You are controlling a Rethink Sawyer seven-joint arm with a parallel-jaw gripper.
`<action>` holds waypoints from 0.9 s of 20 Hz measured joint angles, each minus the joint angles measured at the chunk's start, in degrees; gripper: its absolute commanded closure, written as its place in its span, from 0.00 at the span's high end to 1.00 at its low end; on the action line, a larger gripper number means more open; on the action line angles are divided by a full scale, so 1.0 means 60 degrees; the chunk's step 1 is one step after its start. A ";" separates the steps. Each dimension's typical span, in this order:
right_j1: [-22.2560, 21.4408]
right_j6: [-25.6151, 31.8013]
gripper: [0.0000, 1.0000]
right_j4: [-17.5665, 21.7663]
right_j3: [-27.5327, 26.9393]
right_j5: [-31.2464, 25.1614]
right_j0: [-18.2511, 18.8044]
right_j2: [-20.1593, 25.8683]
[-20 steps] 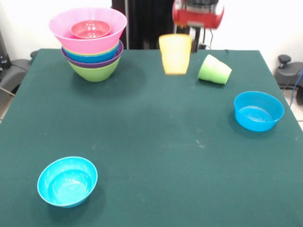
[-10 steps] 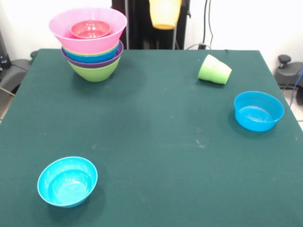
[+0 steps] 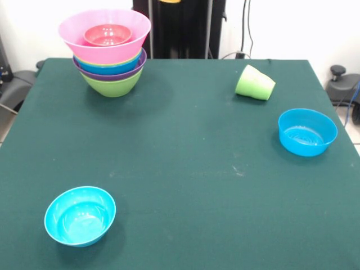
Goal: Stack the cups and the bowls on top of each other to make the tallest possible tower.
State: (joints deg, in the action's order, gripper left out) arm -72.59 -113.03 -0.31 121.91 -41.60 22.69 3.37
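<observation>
We see a dark green table (image 3: 180,169) before a white wall, with the tower (image 3: 107,50) at its far left corner. The light green cup (image 3: 255,83) lies tipped on its side at far right, mouth facing left. A sliver of the yellow cup (image 3: 169,1) shows at the top edge; the gripper's fingers we cannot tell.

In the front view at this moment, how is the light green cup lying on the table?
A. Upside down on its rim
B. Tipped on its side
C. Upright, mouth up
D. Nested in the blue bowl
B. The light green cup lies tipped on its side on the green table, apart from the blue bowl nearer the camera.
</observation>
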 measured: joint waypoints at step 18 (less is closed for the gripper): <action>-0.0519 0.0004 0.00 -0.0018 0.1630 0.0268 0.2380 0.0601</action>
State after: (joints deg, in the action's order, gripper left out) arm -75.70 -113.00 -0.42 131.69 -40.00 36.97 6.98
